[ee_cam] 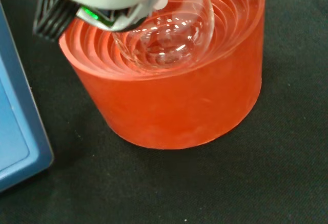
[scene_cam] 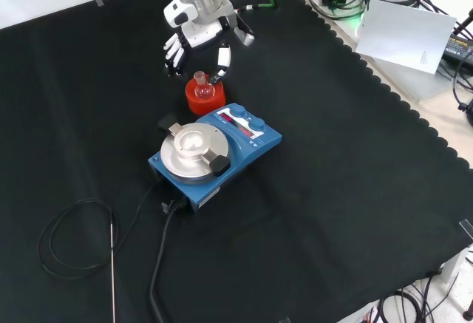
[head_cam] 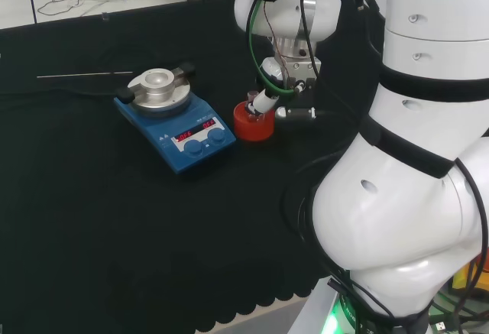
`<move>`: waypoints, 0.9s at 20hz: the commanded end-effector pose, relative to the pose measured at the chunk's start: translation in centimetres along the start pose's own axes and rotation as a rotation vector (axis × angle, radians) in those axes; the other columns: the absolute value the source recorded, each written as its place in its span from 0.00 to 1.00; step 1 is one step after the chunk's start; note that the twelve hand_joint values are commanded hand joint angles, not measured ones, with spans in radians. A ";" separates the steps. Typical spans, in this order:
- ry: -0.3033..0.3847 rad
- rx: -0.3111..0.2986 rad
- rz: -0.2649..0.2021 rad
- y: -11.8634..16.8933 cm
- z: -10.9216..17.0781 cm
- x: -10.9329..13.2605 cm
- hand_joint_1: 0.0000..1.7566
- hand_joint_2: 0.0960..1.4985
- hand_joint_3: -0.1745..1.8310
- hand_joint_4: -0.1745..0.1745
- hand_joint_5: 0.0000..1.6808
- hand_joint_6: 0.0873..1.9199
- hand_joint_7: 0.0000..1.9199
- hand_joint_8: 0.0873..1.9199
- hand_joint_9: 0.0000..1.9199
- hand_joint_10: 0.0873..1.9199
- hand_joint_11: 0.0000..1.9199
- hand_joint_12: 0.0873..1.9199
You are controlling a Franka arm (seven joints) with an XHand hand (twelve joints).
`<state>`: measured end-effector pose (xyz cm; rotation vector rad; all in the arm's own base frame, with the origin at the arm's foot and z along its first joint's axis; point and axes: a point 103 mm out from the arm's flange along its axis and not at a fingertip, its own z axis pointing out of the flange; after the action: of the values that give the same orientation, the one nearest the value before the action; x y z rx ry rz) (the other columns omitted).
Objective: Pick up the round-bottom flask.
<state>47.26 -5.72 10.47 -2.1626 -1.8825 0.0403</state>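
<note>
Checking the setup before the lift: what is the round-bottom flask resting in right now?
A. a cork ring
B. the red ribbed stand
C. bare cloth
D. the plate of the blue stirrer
B: the round-bottom flask sits in the ribbed hollow of the red ribbed stand, beside the blue stirrer.

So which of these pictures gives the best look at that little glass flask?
The wrist view: the round-bottom flask appears close up, its clear bulb sitting in the red ribbed stand. The front view shows it small, neck up, below the robot hand. In the head view it is mostly hidden by the robot hand.
</note>
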 end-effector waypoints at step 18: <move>-0.051 -0.005 -0.030 0.0 -0.2 1.2 0.56 0.36 0.44 0.20 0.53 0.39 0.23 0.35 0.33 0.29 0.22 0.68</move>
<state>47.49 -4.89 10.87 -2.1414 -1.9332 0.0629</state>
